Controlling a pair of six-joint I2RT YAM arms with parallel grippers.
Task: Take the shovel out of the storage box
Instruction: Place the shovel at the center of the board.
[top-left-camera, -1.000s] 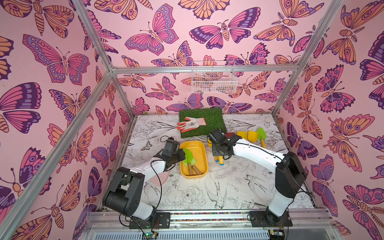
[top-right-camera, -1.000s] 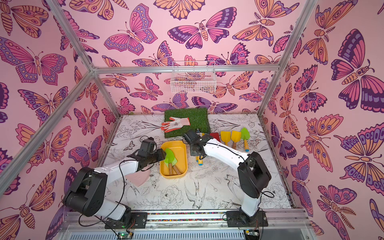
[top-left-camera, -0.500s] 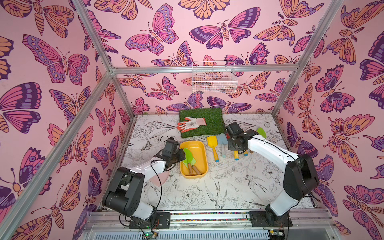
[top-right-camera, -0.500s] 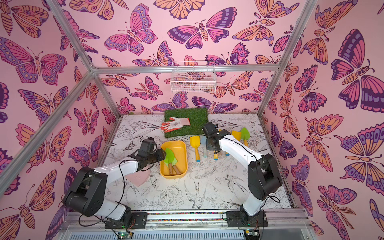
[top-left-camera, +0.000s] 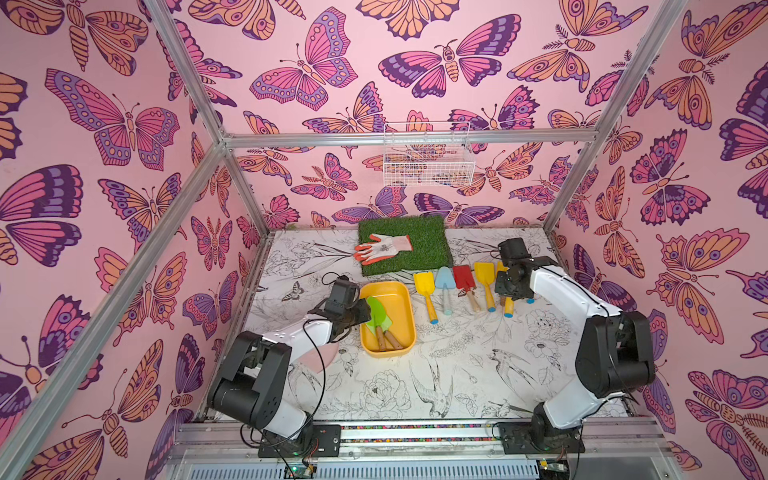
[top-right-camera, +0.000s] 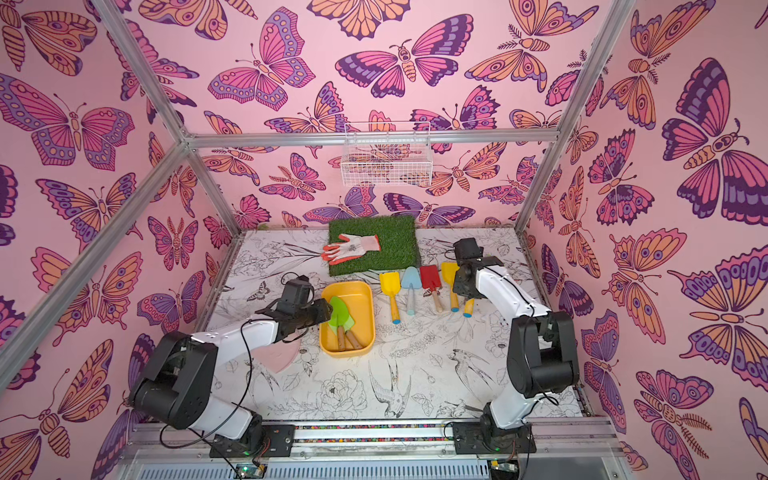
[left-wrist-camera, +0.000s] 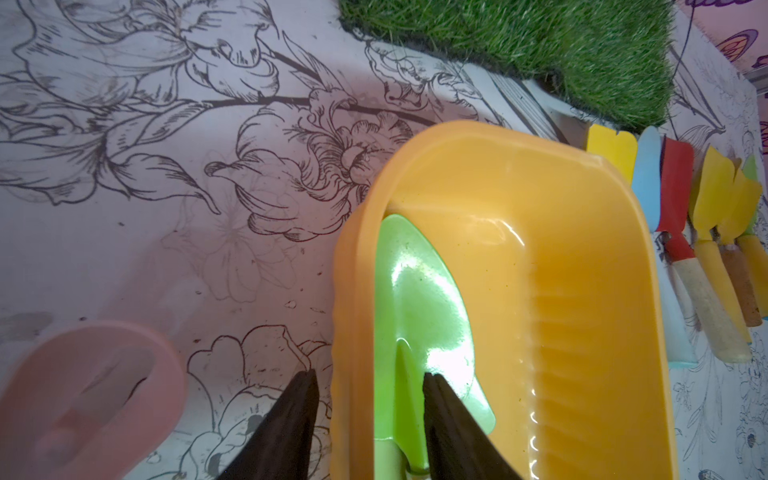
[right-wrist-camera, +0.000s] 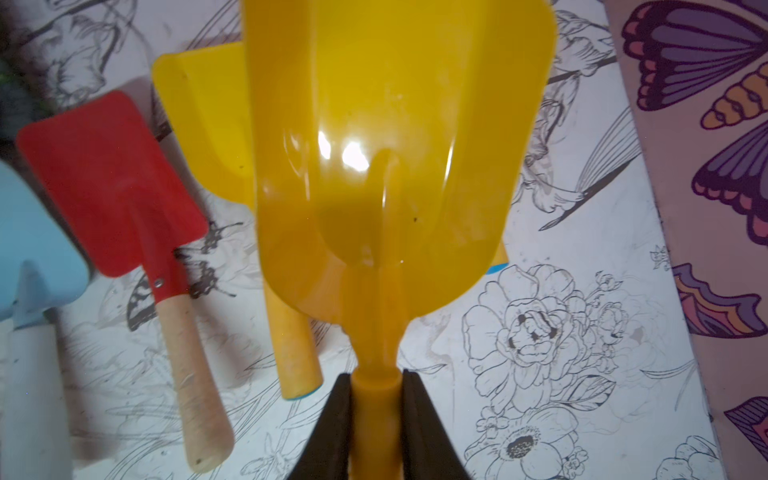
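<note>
The yellow storage box (top-left-camera: 395, 301) (top-right-camera: 358, 298) (left-wrist-camera: 582, 291) lies left of centre on the table. Two green-bladed shovels (top-left-camera: 376, 316) (top-right-camera: 340, 316) (left-wrist-camera: 419, 291) with wooden handles lie in it. My left gripper (top-left-camera: 365, 312) (top-right-camera: 328, 311) (left-wrist-camera: 368, 378) is part open over the box's left wall, with one finger outside and the other inside on a green blade. My right gripper (top-left-camera: 509, 293) (top-right-camera: 467, 291) (right-wrist-camera: 376, 382) is shut on the handle of a yellow shovel (top-left-camera: 508, 308) (top-right-camera: 468, 308) (right-wrist-camera: 386, 124). It holds this over the right end of a row of shovels.
A row of shovels lies right of the box: yellow (top-left-camera: 424, 282), pale blue (top-left-camera: 444, 277), red (top-left-camera: 463, 276) and yellow (top-left-camera: 484, 274). A grass mat (top-left-camera: 428, 237) with a glove (top-left-camera: 382, 248) lies behind them. A white wire basket (top-left-camera: 428, 160) hangs on the back wall. A pink object (top-left-camera: 324, 359) lies under my left arm.
My right arm has swung to the right with the yellow shovel, from beside the box to the far end of the row. My left arm has not moved.
</note>
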